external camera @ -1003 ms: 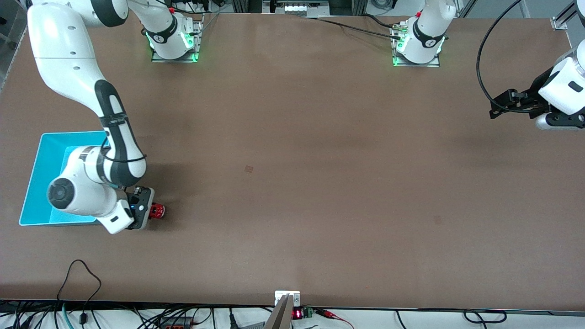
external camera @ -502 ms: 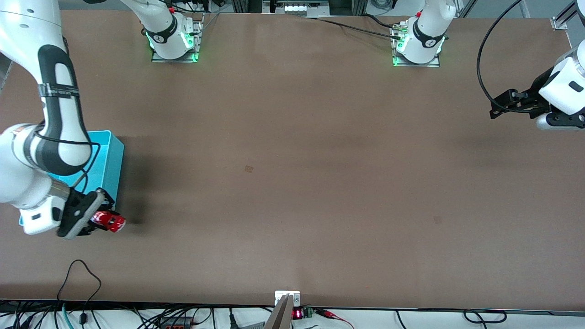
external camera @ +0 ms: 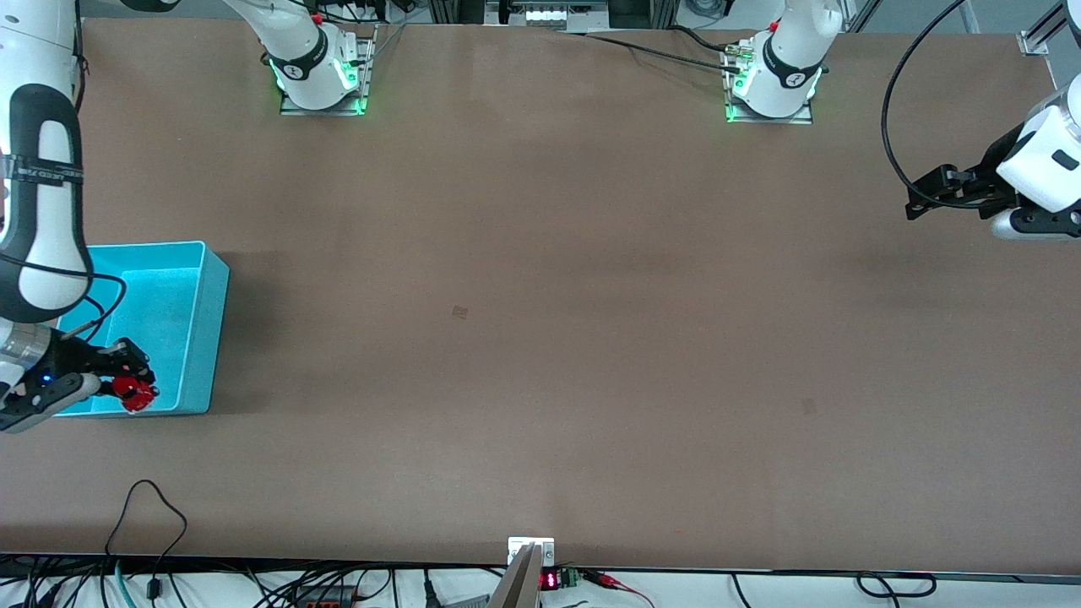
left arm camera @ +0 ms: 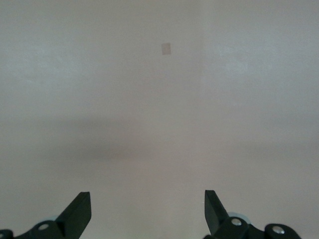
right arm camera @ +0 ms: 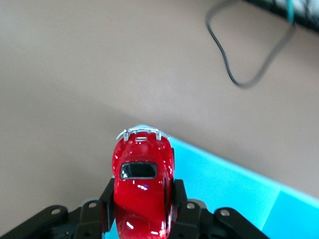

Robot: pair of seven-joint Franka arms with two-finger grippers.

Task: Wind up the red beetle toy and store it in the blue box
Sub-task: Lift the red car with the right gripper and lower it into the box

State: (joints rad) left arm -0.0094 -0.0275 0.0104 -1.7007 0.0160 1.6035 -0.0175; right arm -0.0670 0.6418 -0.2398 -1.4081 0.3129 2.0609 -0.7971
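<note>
The red beetle toy (external camera: pixel 133 392) is pinched between the two fingers of the right gripper (external camera: pixel 127 382), held in the air over the middle of the edge of the blue box (external camera: pixel 207 338) that lies nearest the front camera, at about 6 o'clock within the box's outline. In the right wrist view the red beetle toy (right arm camera: pixel 142 189) sits lengthwise between the dark fingers (right arm camera: pixel 178 196), its silvery bumper pointing away from the gripper and over the box's rim (right arm camera: pixel 219 164).

The box stands on the table (external camera: pixel 540 338) at the right arm's end, at about 9 o'clock from the table's middle. A black cable (external camera: pixel 152 515) loops at 6 o'clock of the box, near the table's edge.

The left gripper (external camera: pixel 946 198) waits over the table's other end, at about 3 o'clock; its fingers (left arm camera: pixel 79 211) are spread wide with nothing between them.
</note>
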